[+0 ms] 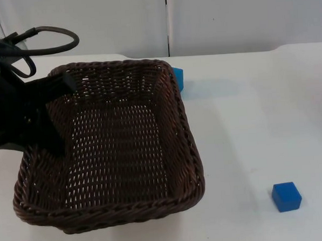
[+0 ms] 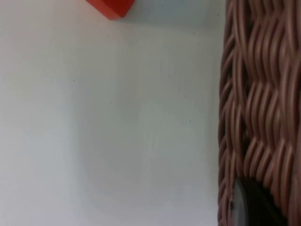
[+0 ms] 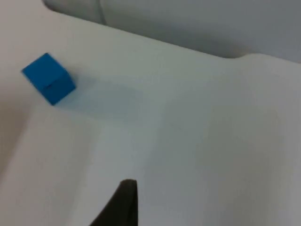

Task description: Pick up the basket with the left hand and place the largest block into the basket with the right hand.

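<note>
A white table top (image 1: 248,127) is stretching back to a grey partition wall (image 1: 242,19), where it is ending in a rounded edge. A dark vertical seam (image 1: 167,23) is running down the wall panels. A red block (image 2: 110,7) is lying on the bare white surface, casting a faint shadow beside itself.

the basket (image 1: 124,149), left of centre in the top view, is dark brown wicker in a tight woven pattern. two blue blocks: one (image 1: 286,196) at lower right, one (image 1: 179,78) half hidden behind the basket's upper right corner. an orange-red block (image 2: 110,7) lies on the white table (image 1: 258,121). the wall (image 1: 242,16) is grey.
</note>
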